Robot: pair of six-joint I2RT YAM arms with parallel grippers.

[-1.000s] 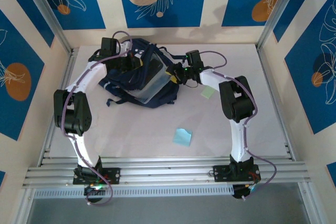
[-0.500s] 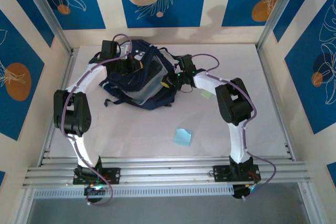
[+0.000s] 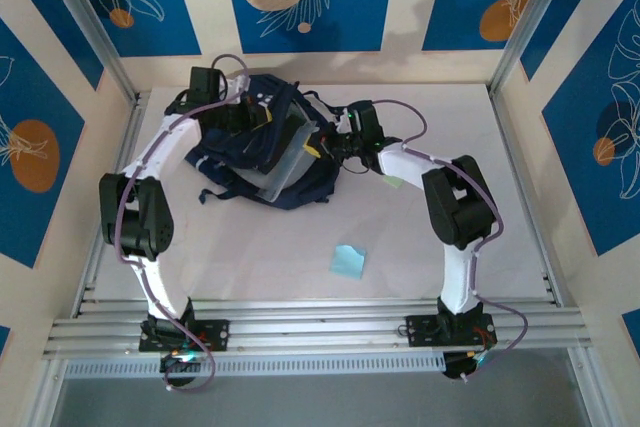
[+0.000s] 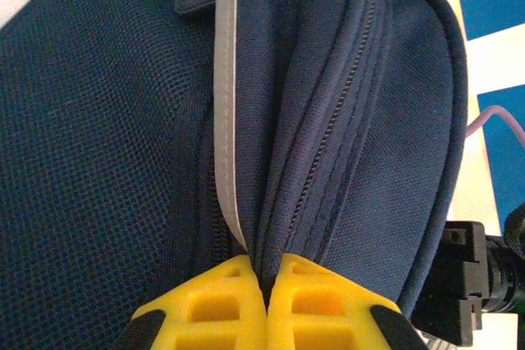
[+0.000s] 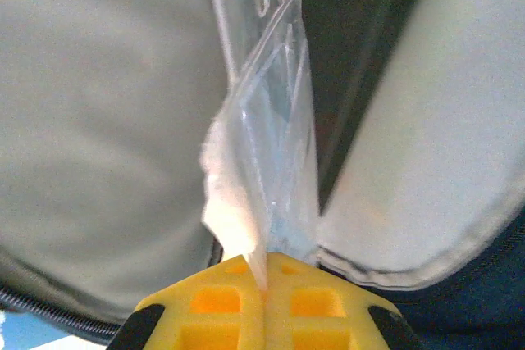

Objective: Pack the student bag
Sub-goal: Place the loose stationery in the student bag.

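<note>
Student bag (image 3: 300, 187): navy backpack lying at the back of the desk (image 3: 250, 247), just left of centre, mouth open toward the right.
Left end effector (image 4: 267, 272): yellow fingers pressed together on a fold of bag fabric beside the zipper, holding the mouth up.
Right end effector (image 5: 264, 280): clamped on the corner of a clear plastic pouch (image 5: 275, 120), with grey lining on both sides of it.
Just changed: a second ago the right fingers stood parted just right of the bag. Now they have moved left to the opening and closed on the pouch. The left arm has barely shifted.
Meaning: the pouch looks secured at the mouth. Pushing it deeper is probably next.
Count: 1 bag, 1 clear pouch, 2 arms, 2 paper notes on the desk.
Notes: blue note (image 3: 348, 261) near centre, pale green note (image 3: 393, 181) right of the bag, beside the right arm.
</note>
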